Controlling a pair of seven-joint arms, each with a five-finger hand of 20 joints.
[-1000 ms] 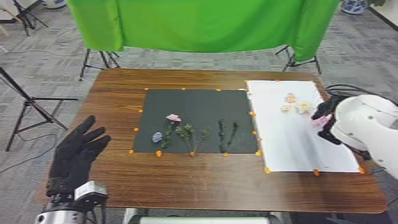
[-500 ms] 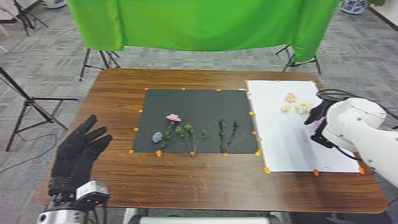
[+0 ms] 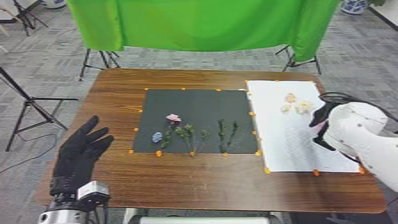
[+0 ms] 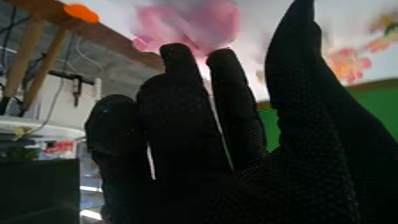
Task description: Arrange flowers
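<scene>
My right hand (image 3: pixel 323 116) is over the right edge of the white sheet (image 3: pixel 289 145), with a pink bloom (image 3: pixel 318 128) partly hidden beneath it. In the right wrist view, the right hand (image 4: pixel 182 115) has extended fingers and a thumb held apart; the pink flower (image 4: pixel 191 25) lies just beyond the fingertips. Pale flowers (image 3: pixel 304 106) rest near the sheet's far end. A pink flower (image 3: pixel 173 118), a bluish flower (image 3: pixel 157 136) and green sprigs (image 3: pixel 186 132) lie on the dark sheet (image 3: pixel 195 102). At the table's left edge, my left hand (image 3: pixel 78 152) stands open.
Orange markers (image 3: pixel 267 170) line both sheets on the brown table (image 3: pixel 204 187). A green cloth (image 3: pixel 204 25) hangs behind the table, and a black tripod (image 3: pixel 31 102) stands to its left. Black cables (image 3: pixel 342 95) loop beside the right wrist.
My right hand and forearm have shifted slightly to the left over the white sheet, covering more of the pink bloom there. My left hand holds nearly the same position.
</scene>
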